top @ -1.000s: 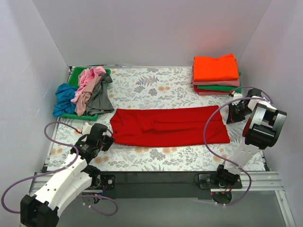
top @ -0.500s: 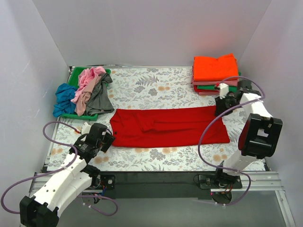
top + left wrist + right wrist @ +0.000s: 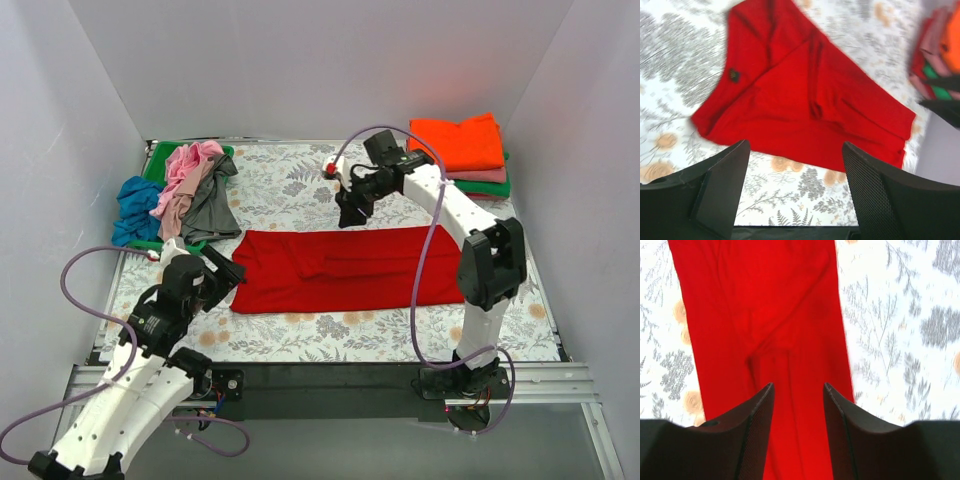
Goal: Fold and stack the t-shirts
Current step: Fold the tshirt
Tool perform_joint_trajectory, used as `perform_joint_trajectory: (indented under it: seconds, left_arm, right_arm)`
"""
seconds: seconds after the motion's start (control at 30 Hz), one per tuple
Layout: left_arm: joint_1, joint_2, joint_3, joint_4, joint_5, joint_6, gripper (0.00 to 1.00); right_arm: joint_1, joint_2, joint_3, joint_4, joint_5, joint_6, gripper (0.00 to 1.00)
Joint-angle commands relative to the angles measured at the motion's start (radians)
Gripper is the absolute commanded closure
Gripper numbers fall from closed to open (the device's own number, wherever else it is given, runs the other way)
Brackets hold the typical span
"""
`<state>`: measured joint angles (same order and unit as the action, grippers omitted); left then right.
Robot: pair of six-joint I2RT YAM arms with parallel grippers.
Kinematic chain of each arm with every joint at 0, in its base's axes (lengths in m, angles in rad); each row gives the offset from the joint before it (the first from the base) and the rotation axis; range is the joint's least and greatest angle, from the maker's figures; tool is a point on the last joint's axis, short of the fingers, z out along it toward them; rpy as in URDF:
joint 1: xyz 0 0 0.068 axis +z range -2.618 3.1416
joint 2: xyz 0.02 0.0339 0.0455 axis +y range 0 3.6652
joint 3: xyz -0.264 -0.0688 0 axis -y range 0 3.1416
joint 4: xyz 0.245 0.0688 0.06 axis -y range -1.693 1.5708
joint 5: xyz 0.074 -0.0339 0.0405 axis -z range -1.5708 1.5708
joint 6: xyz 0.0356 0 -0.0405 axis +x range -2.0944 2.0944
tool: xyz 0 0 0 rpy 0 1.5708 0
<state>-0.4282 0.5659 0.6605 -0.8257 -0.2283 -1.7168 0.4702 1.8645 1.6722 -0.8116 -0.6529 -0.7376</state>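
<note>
My L gripper [image 3: 795, 149] is spread wide, nothing betw. the fingers [image 3: 722, 185]. It sits just off the left end of the red t-shirt [image 3: 350, 265]; can't tell if it touches. My R gripper [image 3: 796, 390] is partly open, also empty, hanging over the shirt's far edge near the middle. The shirt lies flat as a long folded band across the floral tablecloth [image 3: 290, 190]. Far right corner: folded stack [image 3: 455, 145], orange on top, pink & green under. Far left: loose shirts [image 3: 190, 190], pink, grey & blue, heaped on a green tray [image 3: 158, 158].
</note>
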Motion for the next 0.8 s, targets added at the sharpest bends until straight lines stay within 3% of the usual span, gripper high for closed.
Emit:
perform_joint_trajectory:
  seconds: [0.0,0.33,0.77]
  left_arm:
    - [0.003,-0.073,0.045,0.115,0.085,0.226,0.27]
    - [0.003,-0.095,0.045,0.197,0.125,0.355,0.21]
    - [0.005,-0.143,0.030,0.198,0.110,0.344,0.17]
  right_arm:
    - [0.036,0.100,0.163,-0.031,-0.016,0.006,0.49]
    - [0.062,0.338,0.455,-0.021,-0.050,0.116,0.48]
    - [0.108,0.490,0.563,0.037,0.047,0.196,0.45]
